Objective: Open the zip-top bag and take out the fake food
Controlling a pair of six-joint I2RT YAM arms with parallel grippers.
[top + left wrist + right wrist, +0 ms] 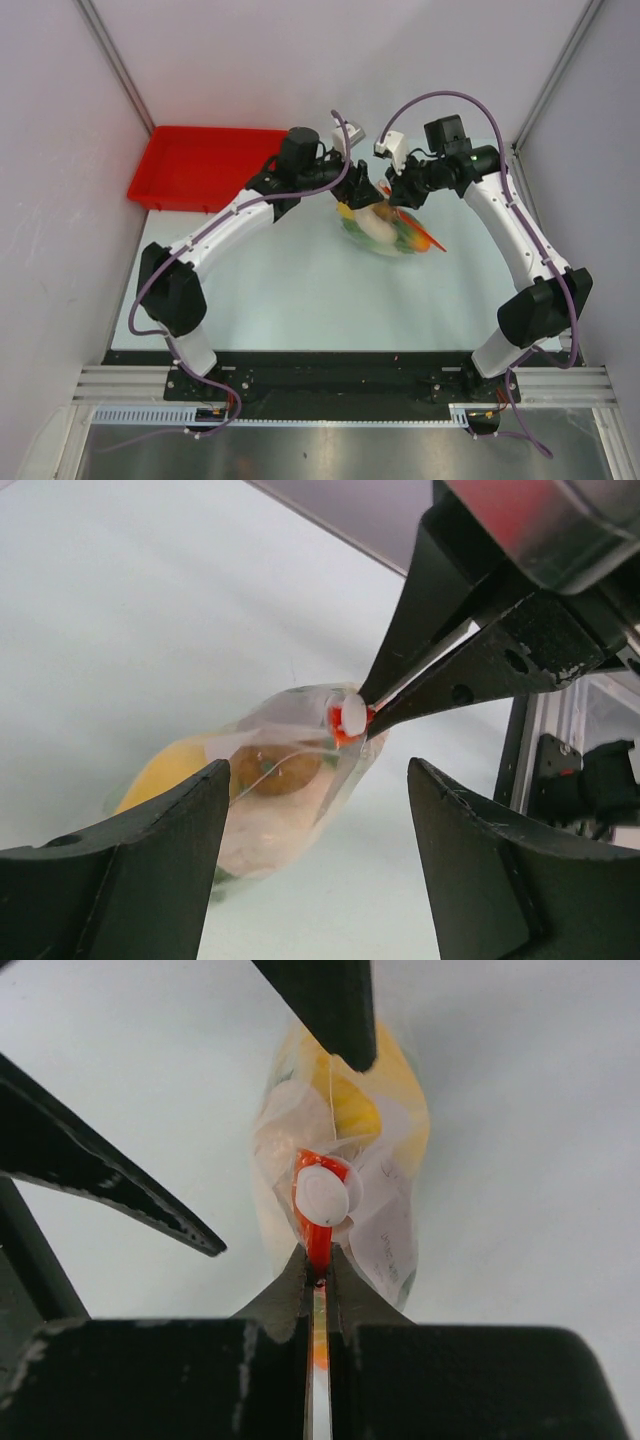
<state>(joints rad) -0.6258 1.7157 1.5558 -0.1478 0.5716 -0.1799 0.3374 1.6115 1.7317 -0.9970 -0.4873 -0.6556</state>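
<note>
The clear zip-top bag [392,232] hangs from my right gripper over mid-table with the fake food inside: a yellow piece [165,770], a brown piece [275,770], a white radish [378,226] and green lettuce [405,240]. My right gripper [318,1256] is shut on the bag's red-orange zip strip [317,1235], just behind the white slider [322,1196], and holds the mouth end up. It also shows in the top view [385,192]. My left gripper [315,770] is open and empty. Its fingers [330,1010] stand either side of the slider end without touching it. It shows in the top view [352,186] too.
A red rectangular tray [205,165] sits at the back left against the wall. Grey walls close in the table on the left, back and right. The two arms meet over the table's far middle.
</note>
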